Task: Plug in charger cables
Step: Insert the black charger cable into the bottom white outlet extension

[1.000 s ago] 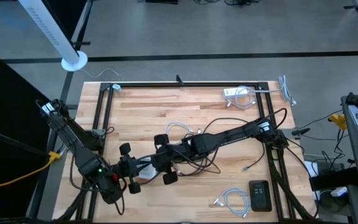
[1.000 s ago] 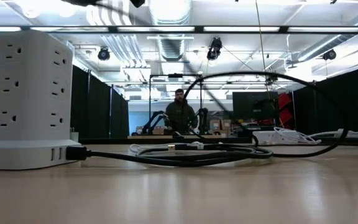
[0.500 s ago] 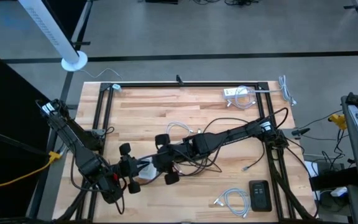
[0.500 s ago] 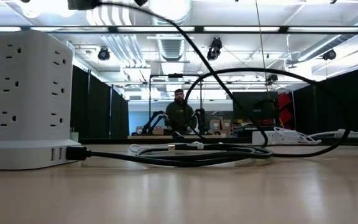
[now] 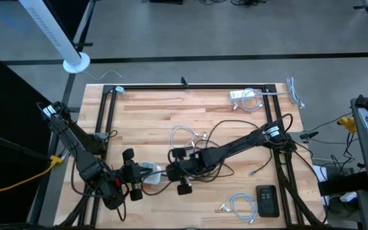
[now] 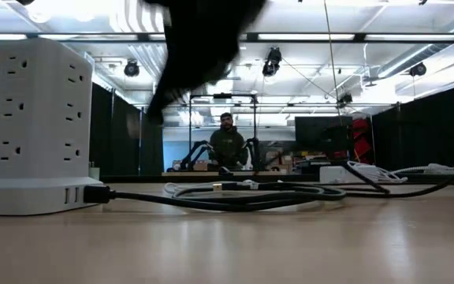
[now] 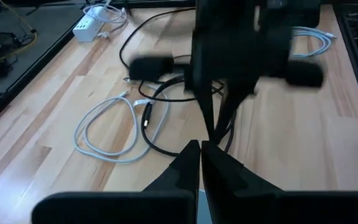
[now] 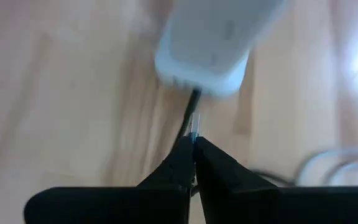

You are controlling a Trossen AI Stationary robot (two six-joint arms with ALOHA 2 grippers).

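Note:
A white socket tower (image 5: pixel 149 172) stands near the table's front left, and a black charger cable (image 6: pixel 243 201) runs from its base port (image 6: pixel 93 193) across the wood. My right gripper (image 5: pixel 170 171) hovers just to the tower's right, shut on a plug tip. In the right wrist view the tower (image 8: pixel 213 43) lies just beyond that gripper (image 8: pixel 194 142). My left gripper (image 5: pixel 139 176) is shut at the tower's left side. Nothing shows between its fingers (image 7: pixel 201 146), and whether it touches the tower cannot be told. A white cable coil (image 5: pixel 183 135) lies farther back. My right gripper pinches a small plug between its two fingertips. The plug's shiny metal end (image 8: pixel 194 122) sticks out past them toward the tower. The fingers slant down toward the table's left. A thin dark cable (image 7: pixel 211 121) hangs from the gripper to the table.
A second white cable (image 5: pixel 238 204) and a black box (image 5: pixel 267 200) lie at the front right. A white power strip (image 5: pixel 243 96) with its cord sits at the back right. A loose thin cable (image 5: pixel 257 170) lies by the right rail. A person (image 6: pixel 227 142) sits far behind the table.
My right gripper has moved toward the table's right and a little toward its near edge, away from the tower, and has come lower into the low view. The black cable's high arch at the far right has sunk toward the table.

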